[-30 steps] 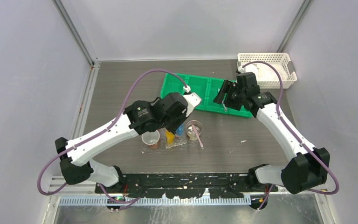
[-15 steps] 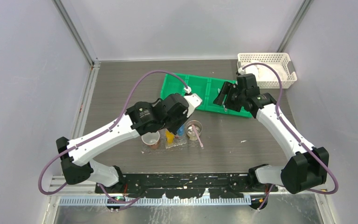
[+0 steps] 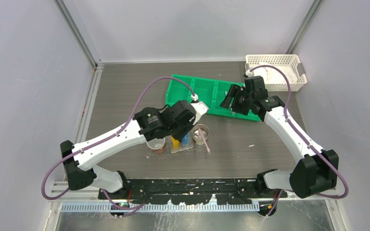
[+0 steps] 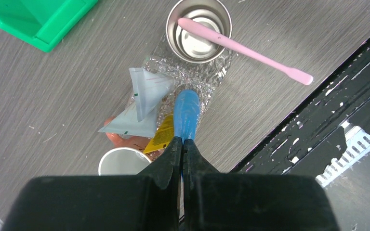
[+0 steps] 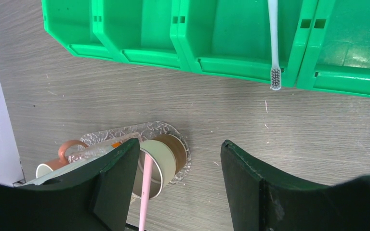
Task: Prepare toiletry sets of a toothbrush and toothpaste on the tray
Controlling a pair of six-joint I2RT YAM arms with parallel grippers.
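My left gripper (image 4: 182, 140) is shut on a blue toothpaste tube (image 4: 187, 111) and holds it nose-down over the clear crinkly tray (image 4: 212, 74). On the tray stand a steel cup (image 4: 199, 30) with a pale pink toothbrush (image 4: 243, 49) leaning out of it, a pale white tube (image 4: 144, 91) and a yellow-orange tube (image 4: 163, 135). My right gripper (image 5: 180, 149) is open and empty, above the table in front of the green bin (image 5: 139, 29). A grey toothbrush (image 5: 273, 43) lies in the bin, its head over the front edge.
A white-lined copper cup (image 3: 156, 144) stands at the tray's left end. The green four-compartment bin (image 3: 197, 89) lies behind the tray. A white lattice basket (image 3: 274, 67) sits at the back right. The black rail (image 3: 192, 185) runs along the near edge.
My left arm has shifted slightly toward the near edge, still holding the blue tube over the tray. The right arm has barely moved.
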